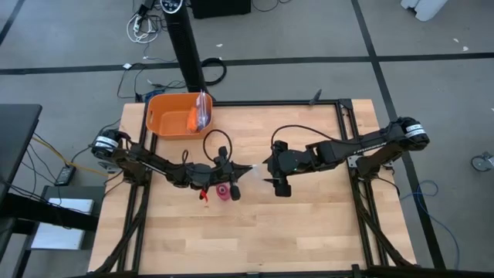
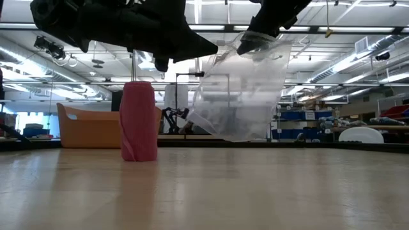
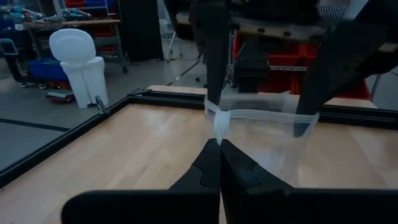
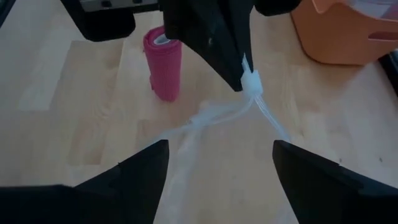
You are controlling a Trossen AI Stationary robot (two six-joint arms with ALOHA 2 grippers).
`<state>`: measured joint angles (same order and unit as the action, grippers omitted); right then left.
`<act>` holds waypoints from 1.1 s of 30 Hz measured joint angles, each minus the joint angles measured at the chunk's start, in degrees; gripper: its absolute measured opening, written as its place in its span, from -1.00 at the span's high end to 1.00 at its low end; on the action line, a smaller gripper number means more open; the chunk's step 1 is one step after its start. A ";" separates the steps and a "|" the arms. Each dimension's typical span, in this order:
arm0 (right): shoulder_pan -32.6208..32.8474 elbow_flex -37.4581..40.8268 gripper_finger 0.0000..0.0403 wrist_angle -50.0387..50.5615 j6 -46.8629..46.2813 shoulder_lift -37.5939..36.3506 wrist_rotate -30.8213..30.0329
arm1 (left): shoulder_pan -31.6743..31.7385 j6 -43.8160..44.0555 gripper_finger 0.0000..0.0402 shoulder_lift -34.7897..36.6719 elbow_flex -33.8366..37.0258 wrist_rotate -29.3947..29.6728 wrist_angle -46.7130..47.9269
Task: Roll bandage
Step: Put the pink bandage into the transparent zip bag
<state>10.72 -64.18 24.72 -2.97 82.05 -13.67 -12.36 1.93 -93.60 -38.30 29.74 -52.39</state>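
Bandage (image 2: 138, 120) already a roll, upright on tabletop (image 1: 309, 224) just under left gripper (image 3: 219, 144), fingers pinched shut on clear bag (image 2: 239, 96); right gripper (image 4: 219, 163) fingers wide open, empty; risk: bag or arm swings, tips roll.

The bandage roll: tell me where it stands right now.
In the high view the bandage roll stands upright on the table, left of centre, just under the left gripper. The orange tub lies beyond it.

Bandage (image 1: 223, 191) stands on table (image 1: 309, 224), bag (image 2: 243, 89) beside it
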 joint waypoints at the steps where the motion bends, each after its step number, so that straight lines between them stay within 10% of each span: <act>1: 0.02 0.00 -0.46 0.39 -0.08 -0.50 -0.26 | 0.02 -0.12 1.00 0.00 0.00 0.00 -0.01; 17: 6.93 1.90 -0.49 -3.04 -0.48 -9.71 -7.75 | 4.67 -3.42 1.00 0.86 1.06 -1.99 -2.15; 33: 3.46 6.99 -0.51 -49.07 -2.35 17.01 5.96 | 12.65 1.77 1.00 14.58 22.81 -6.90 -19.82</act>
<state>14.18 -57.19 -24.35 -5.31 99.05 -7.71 0.29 3.70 -79.02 -15.49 22.83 -72.21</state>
